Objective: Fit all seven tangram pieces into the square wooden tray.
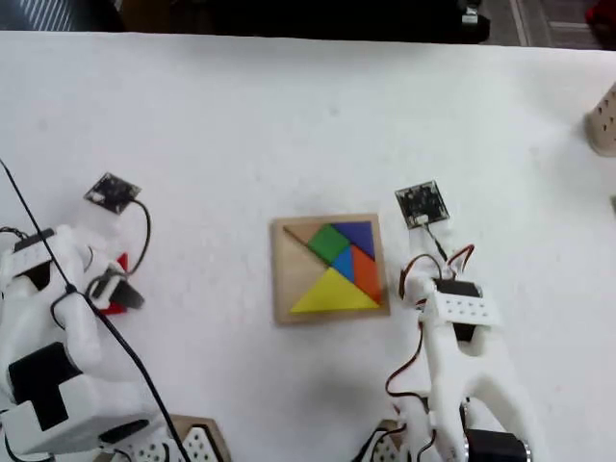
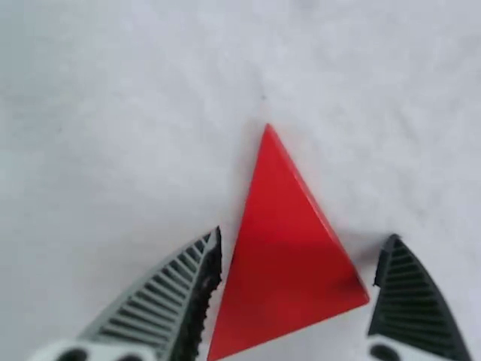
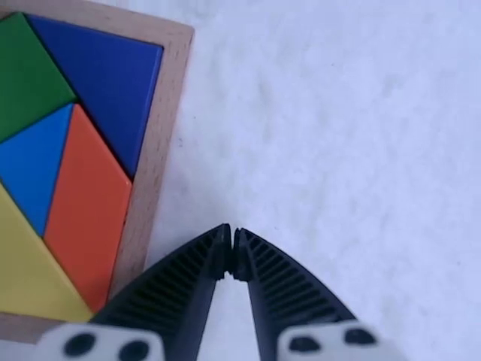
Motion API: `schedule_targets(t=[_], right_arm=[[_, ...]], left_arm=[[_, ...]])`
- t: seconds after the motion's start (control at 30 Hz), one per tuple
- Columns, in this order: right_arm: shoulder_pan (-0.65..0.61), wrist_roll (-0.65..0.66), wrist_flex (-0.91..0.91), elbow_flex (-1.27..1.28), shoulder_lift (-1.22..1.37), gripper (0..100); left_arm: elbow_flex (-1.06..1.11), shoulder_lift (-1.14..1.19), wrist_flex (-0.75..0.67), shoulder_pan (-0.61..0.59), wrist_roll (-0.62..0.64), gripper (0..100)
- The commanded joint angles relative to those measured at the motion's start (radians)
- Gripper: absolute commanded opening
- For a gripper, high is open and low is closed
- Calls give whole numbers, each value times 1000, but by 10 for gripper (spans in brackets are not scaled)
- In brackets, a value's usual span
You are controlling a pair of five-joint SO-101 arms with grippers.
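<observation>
We see the square wooden tray [image 1: 287, 274] lying near the middle of the white table [image 1: 241, 125], with five pieces flat inside it. The green piece [image 1: 328, 243] is at about 12 o'clock, the dark blue triangle [image 1: 357, 236] fills the 1 o'clock corner, and the orange piece [image 1: 366, 273] runs down the 3 o'clock side. The small light blue triangle [image 1: 343, 263] sits at the centre, and the large yellow triangle [image 1: 336, 293] lies along the 6 o'clock edge. From 9 to 11 o'clock the tray floor shows bare wood. The red triangle [image 1: 117, 287] lies on the table well apart from the tray, at its 9 o'clock. There the left gripper [image 2: 301, 244] has its jaws spread, one finger on each side of the red triangle, though we cannot tell whether either pad touches it. The right gripper [image 3: 231, 239] has its fingertips pressed together with nothing between them. It hangs over bare table just beside the tray's 3 o'clock rim, close to the orange piece.
</observation>
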Motion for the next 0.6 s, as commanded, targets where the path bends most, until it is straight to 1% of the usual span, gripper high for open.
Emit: schedule_targets(t=[0.0,0.1,0.27,0.33,0.57], right_arm=[[-7,12,-10,-8,-31,18],[-7,12,-10,-8,-31,18],[-5,12,-10,-8,-31,18],[-5,12,-10,-8,-31,18],[-5,12,-10,-8,-31,18]], left_arm=[[32,13,5,16,-20,309],[37,13,5,15,-35,260],[40,21,6,-10,-209,290],[40,21,11,-16,-252,290],[32,13,20,-27,-305,290]])
